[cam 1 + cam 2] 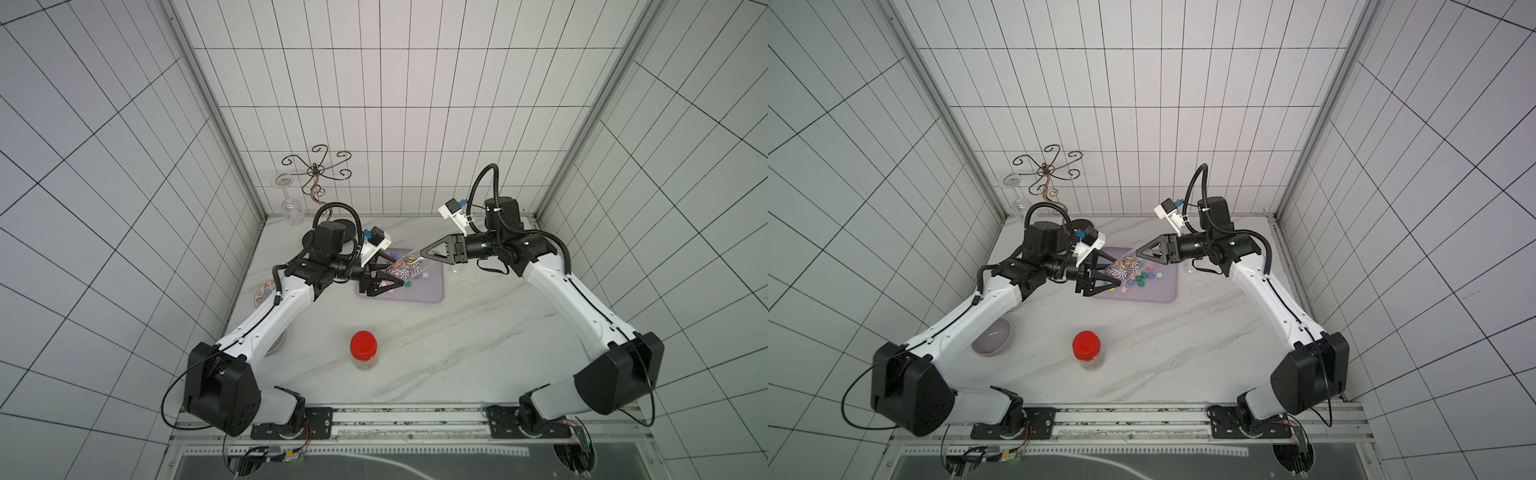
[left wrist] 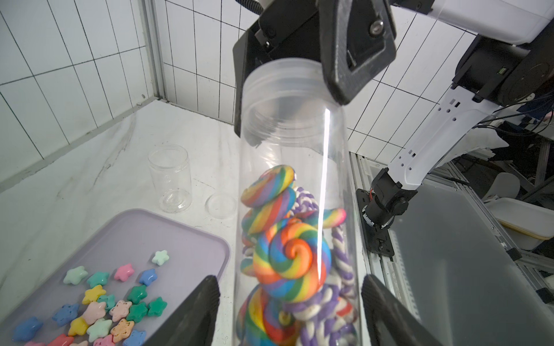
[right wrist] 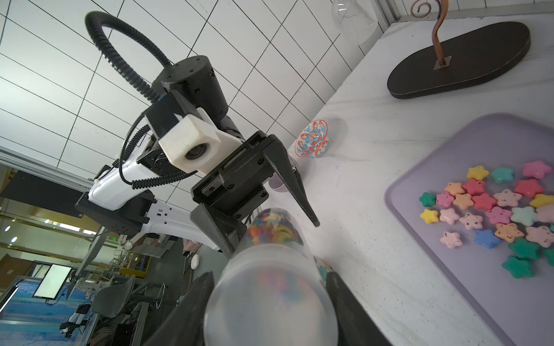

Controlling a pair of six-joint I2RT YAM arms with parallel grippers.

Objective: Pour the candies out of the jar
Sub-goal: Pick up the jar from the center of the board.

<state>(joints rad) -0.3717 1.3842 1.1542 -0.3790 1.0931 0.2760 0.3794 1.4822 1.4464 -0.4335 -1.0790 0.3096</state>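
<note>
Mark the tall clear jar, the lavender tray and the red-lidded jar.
tall clear jar (image 2: 287, 146), left wrist view, clear wall below the threaded neck.
lavender tray (image 2: 156, 230), left wrist view, bare floor.
red-lidded jar (image 1: 363, 344), in a top view, middle of the red lid.

A red-lidded clear jar (image 1: 364, 348) stands upright on the white marbled worktop (image 1: 457, 353); an empty clear plastic jar (image 2: 171, 178) has a round clear lid (image 2: 221, 205) just beside it.
</note>
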